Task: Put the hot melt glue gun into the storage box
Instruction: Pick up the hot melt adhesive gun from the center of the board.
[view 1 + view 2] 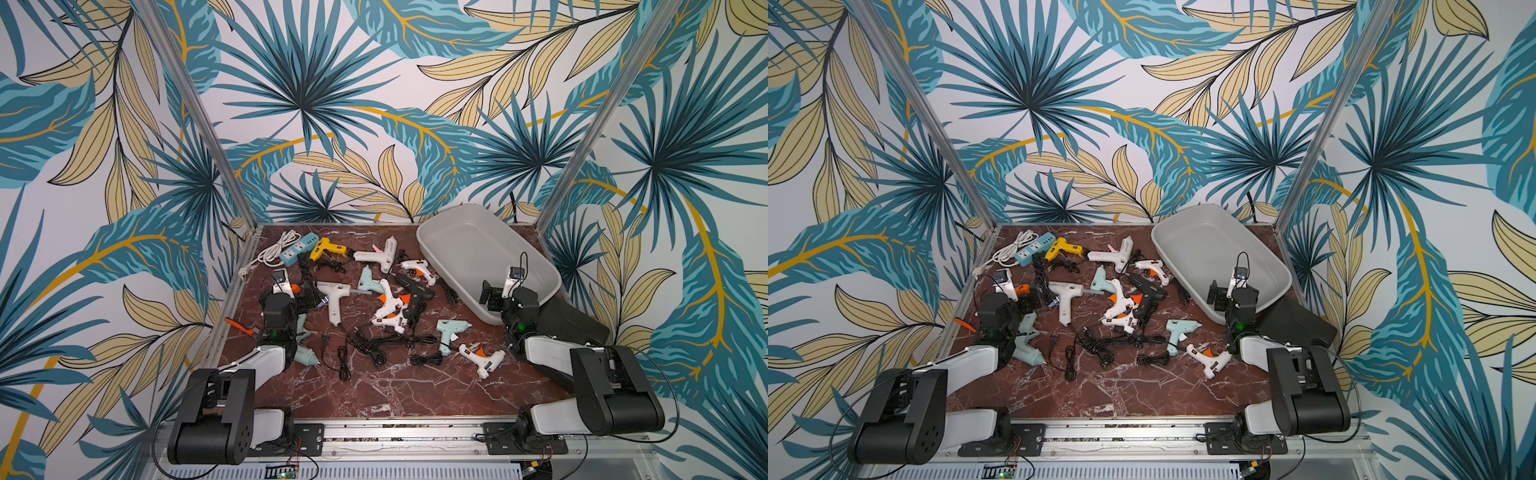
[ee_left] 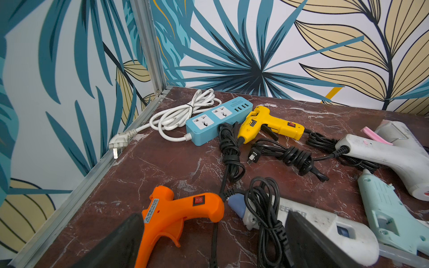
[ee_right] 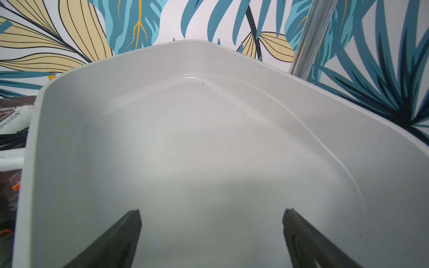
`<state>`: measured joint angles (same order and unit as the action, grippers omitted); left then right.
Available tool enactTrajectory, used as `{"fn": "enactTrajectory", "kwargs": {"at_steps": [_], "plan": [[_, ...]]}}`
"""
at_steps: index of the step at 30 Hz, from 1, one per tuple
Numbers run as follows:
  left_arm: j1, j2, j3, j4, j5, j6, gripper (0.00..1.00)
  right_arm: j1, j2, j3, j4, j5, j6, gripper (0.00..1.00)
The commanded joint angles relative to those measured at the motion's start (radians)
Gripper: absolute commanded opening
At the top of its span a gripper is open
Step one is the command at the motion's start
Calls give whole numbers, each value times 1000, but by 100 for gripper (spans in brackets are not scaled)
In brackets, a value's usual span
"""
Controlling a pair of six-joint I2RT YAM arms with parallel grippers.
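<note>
The orange glue gun, the one nearest a grasp, lies on the desk at nine o'clock, below the left hand, whose fingers are spread wide and grip nothing. The storage box sits at two o'clock, bare inside, so no step is done and the whole job is left. The right hand, also spread wide and empty, hangs over the box's near end at three o'clock. I count about twelve guns (six white, three mint, one yellow, one black, one orange), though the central tangle blurs that. One box, one blue power strip, one black case.
</note>
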<state>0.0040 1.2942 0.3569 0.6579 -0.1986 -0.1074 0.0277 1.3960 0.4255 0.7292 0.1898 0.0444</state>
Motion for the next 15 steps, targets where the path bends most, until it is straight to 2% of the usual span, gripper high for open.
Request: {"fn": "enactTrajectory", "kwargs": {"at_steps": [1,4,15], "plan": [[13,-9,11,-4,-5,9,100,4,-46,32,-104,55,10,100],[13,-19,11,-6,-5,8,100,3,-81,45,-157,80,28,99],[12,-93,80,-172,50,-46,100,4,-310,180,-644,222,193,100]]}}
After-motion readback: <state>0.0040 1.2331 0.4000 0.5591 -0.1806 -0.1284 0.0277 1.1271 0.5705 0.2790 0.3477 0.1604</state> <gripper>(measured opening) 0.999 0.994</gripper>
